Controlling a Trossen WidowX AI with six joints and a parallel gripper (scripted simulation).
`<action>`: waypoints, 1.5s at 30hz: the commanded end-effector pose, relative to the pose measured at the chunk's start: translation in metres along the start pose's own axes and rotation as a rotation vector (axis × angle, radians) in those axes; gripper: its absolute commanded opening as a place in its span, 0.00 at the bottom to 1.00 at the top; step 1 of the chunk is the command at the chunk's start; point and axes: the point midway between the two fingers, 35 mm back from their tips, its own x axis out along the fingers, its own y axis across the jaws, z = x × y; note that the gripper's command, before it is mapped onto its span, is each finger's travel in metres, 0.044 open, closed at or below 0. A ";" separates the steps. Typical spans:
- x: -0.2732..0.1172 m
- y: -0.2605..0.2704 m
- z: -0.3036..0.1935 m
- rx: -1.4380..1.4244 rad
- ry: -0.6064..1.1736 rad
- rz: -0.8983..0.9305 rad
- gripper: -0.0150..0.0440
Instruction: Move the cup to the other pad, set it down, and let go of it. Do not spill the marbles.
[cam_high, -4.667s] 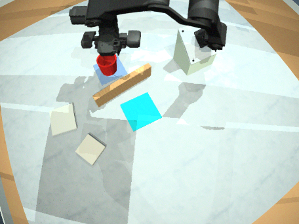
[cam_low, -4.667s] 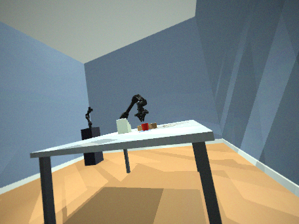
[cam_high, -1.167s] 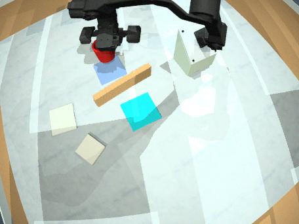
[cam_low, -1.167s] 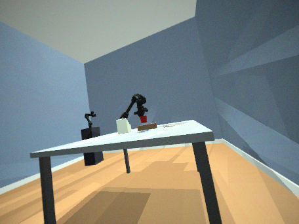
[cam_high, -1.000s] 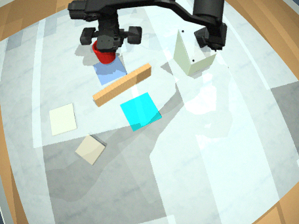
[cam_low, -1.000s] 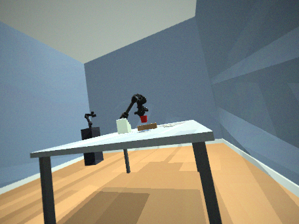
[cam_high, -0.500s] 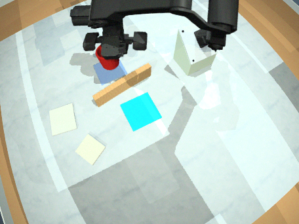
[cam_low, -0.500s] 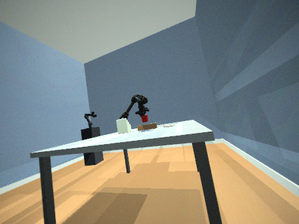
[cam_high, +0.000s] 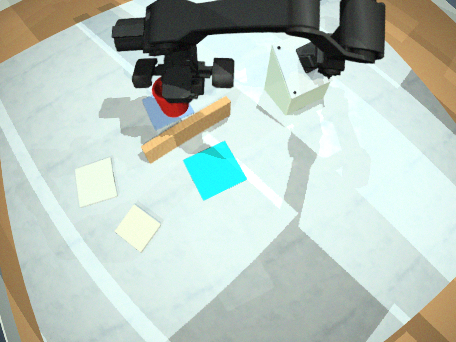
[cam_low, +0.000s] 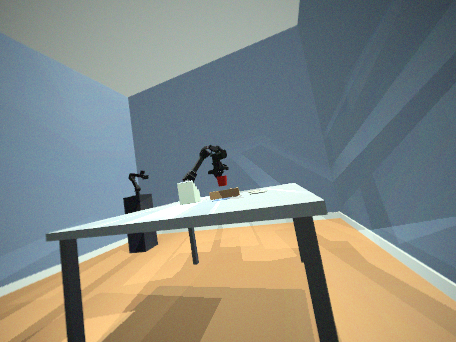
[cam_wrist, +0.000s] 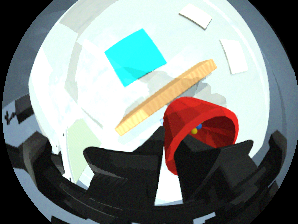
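The red cup (cam_high: 175, 109) (cam_low: 222, 180) (cam_wrist: 182, 117) is in the air, over and near the blue pad (cam_high: 156, 116). My gripper (cam_low: 220, 175) (cam_wrist: 166, 129) is shut on the cup's wall, with one finger inside the cup; in the top view the arm hides the fingertips. The cup looks slightly tilted in the top view. A blue marble (cam_wrist: 199, 126) and a yellow marble (cam_wrist: 194, 131) show inside it. The cyan pad (cam_high: 215, 172) (cam_wrist: 135, 57) lies beyond the wooden bar, with nothing on it.
A wooden bar (cam_high: 187, 130) (cam_low: 225, 193) (cam_wrist: 167, 97) stands between the two pads. A pale green block (cam_high: 305, 100) (cam_low: 187, 193) (cam_wrist: 82, 147) stands beside the arm. Two flat cream tiles (cam_high: 96, 182) (cam_high: 138, 228) (cam_wrist: 196, 16) (cam_wrist: 234, 56) lie on the table.
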 end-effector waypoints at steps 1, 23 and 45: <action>0.001 0.008 0.007 0.008 -0.002 0.009 0.25; -0.001 0.039 0.049 0.008 -0.003 0.011 0.25; 0.000 0.075 0.091 0.008 -0.005 0.012 0.25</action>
